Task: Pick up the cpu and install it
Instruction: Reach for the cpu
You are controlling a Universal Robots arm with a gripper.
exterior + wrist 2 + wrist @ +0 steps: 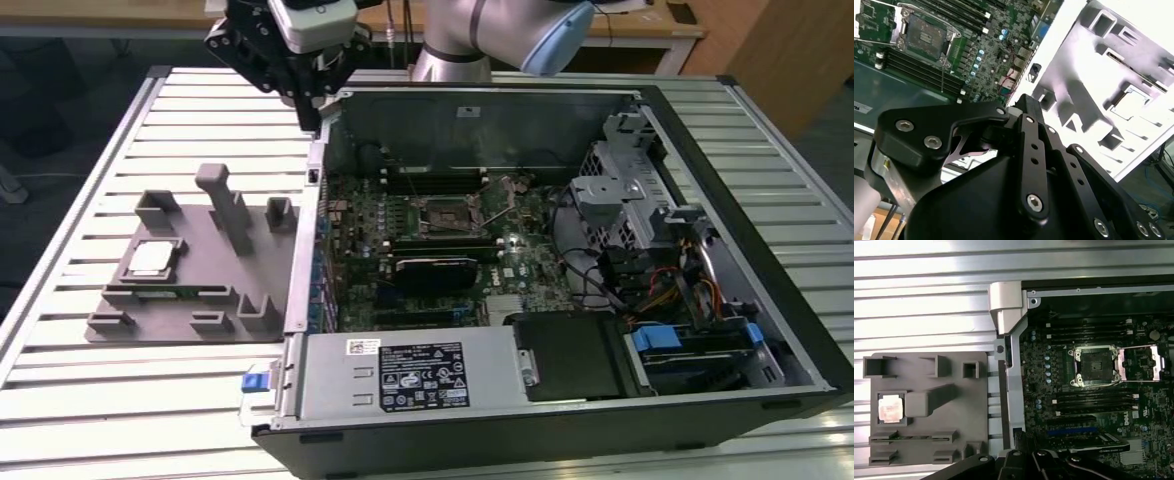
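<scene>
cpu [150,258]: lay flat, silvery top up, in a shallow pocket of the grey holder [200,290], toward 9 o'clock of that holder on the exterior view's clock face; nothing touched it. It also showed in the first wrist view [891,407].
Gripper [310,105]: hung above the case corner, at about 11 o'clock of the exterior view, well apart from the cpu. It carried nothing; it was closed.
Socket [450,212]: sat near the middle of the motherboard, at roughly 3 o'clock from the holder, with its load plate [1141,362] swung back and the dark centre bare.
Case wall [318,200]: stood between holder and socket, a raised metal edge.
Progress, as I judged it: pick-up not begun, 0 of 2 steps done.
Risk 1, posts: the holder carried a tall post [224,205] at about 1 o'clock of the cpu; a descent off line could have struck it and shoved the holder.
Risk 2, grip: the chip was thin and flush in its pocket, so a shallow or skewed pinch could have slipped off or tipped it.
Risk 3, wall: a low carry toward 3 o'clock could have clipped the case wall.
Risk 4, socket: a rotated or tilted placement could have damaged the contacts.
</scene>
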